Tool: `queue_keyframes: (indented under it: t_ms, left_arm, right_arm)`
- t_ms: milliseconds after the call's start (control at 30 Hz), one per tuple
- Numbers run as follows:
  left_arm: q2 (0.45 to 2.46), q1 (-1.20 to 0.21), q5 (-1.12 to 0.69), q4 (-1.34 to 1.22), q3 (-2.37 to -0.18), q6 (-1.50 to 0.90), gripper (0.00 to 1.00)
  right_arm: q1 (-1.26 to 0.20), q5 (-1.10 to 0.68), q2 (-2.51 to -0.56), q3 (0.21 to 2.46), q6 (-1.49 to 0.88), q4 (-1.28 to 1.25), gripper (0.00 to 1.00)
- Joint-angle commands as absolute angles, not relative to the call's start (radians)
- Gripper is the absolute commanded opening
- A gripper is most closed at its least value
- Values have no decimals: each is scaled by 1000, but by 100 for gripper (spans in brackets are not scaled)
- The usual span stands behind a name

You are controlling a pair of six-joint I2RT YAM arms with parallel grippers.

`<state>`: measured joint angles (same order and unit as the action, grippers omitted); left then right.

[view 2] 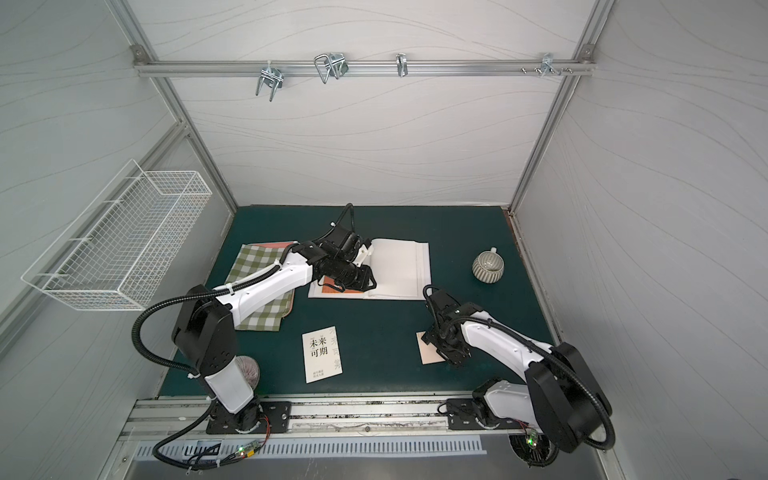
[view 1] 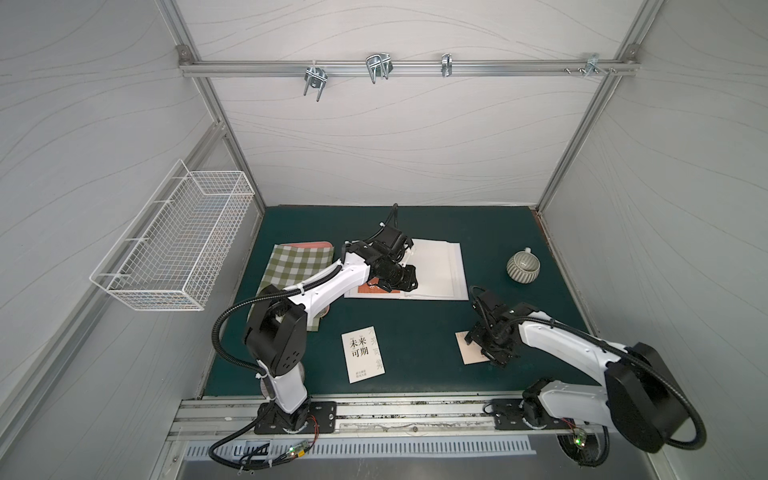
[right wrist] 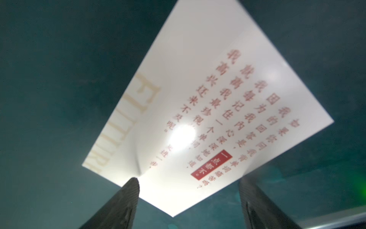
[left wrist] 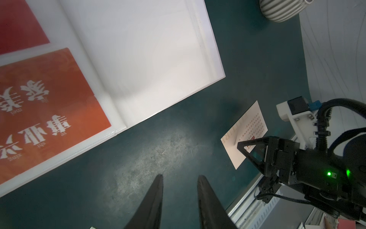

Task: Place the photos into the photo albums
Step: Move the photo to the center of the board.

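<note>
The right gripper [right wrist: 190,179] has its jaws spread wide with nothing between them. In the right wrist view one fingertip [right wrist: 133,181] presses on the near corner of the cream rectangular card printed with small red text [right wrist: 198,95], where a slight crease runs from the tip. The other finger stands off the card's edge, over the dark green table mat [view 1: 415,332]. This card [view 1: 466,348] lies flat on the mat at the right front, well apart from the album. The left gripper [left wrist: 179,177] has its jaws partly apart and grips nothing. It hangs over bare mat just beside the near edge of the open white-paged photo album [left wrist: 148,49]. On the album's left page lie the orange card with white characters [left wrist: 49,103] and, beside it, the red card [left wrist: 17,23], of which only a corner shows. In a top view the album [view 1: 438,270] lies open at mid-table, its left page largely hidden by the left arm. The white card with black characters [view 1: 362,353] lies on the mat in front, between the two arms. A green-and-white checked cloth [view 1: 297,266] lies left of the album and a ribbed pale ceramic cup [view 1: 523,267] to its right. A white wire basket [view 1: 174,241] hangs on the left wall.
</note>
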<state>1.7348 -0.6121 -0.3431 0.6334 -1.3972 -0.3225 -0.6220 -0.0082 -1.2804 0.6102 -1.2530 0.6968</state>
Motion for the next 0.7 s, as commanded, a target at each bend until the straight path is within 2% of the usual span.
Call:
queue_keyframes:
  t_ms: [0,133,300,400,533,667]
  left_arm:
    - [1693,-577,-336,581,-1376,-344,34]
    - [1674,-560,-338,571,-1352,-357,34]
    - [1663,-561,-397,558,-1324,-381,33]
    - [1669,-569,-436,546,-1310,-404,33]
    - [1703,-618,-449,537,-1322,-415,34]
    - [1795,-684,-467,550,-1399,-434,34]
  right_arm:
    - [-666,-99,-1392,642,-1289,424,80]
    - [-687,-112,-1475,759,-1220,437,80]
    - [-646,-62,-1378,832,-1066,568,79]
    - [-534,-71,-1259,807,-947,662,78]
    - [-299,-151,-1104,716,-772,712,76]
    - [-87,-259,-1059,652,-652,718,74]
